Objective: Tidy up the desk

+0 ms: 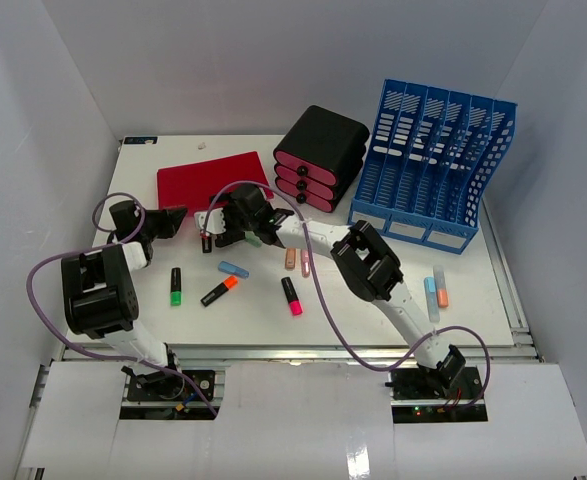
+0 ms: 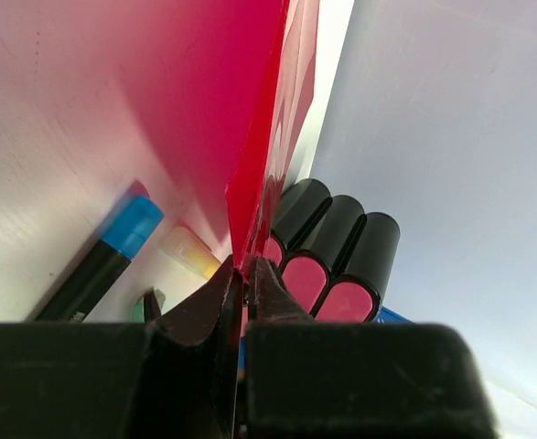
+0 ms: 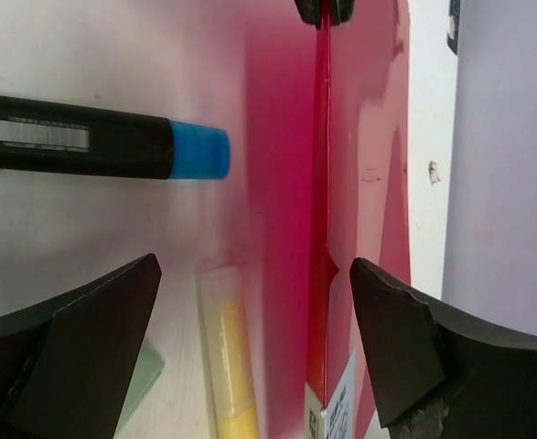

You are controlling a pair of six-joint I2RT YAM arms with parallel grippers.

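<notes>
The desk (image 1: 373,322) filled the space between the two arms and the back wall, with a red folder (image 1: 216,178) lying toward its far left corner. The left gripper (image 2: 245,271) was clenched on the folder's near edge. The right gripper (image 3: 254,270) stood released, its jaws spread wide on either side of that same edge. Highlighters (image 1: 292,296) lay scattered across the desk's middle, and a blue file rack (image 1: 435,165) sat at the far right corner.

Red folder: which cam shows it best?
Top external: it is the only view showing the whole red folder. Left wrist shows just a strip of it, its edge pinched in the shut left gripper. Right wrist shows it edge-on between the fingers of the open right gripper.
</notes>
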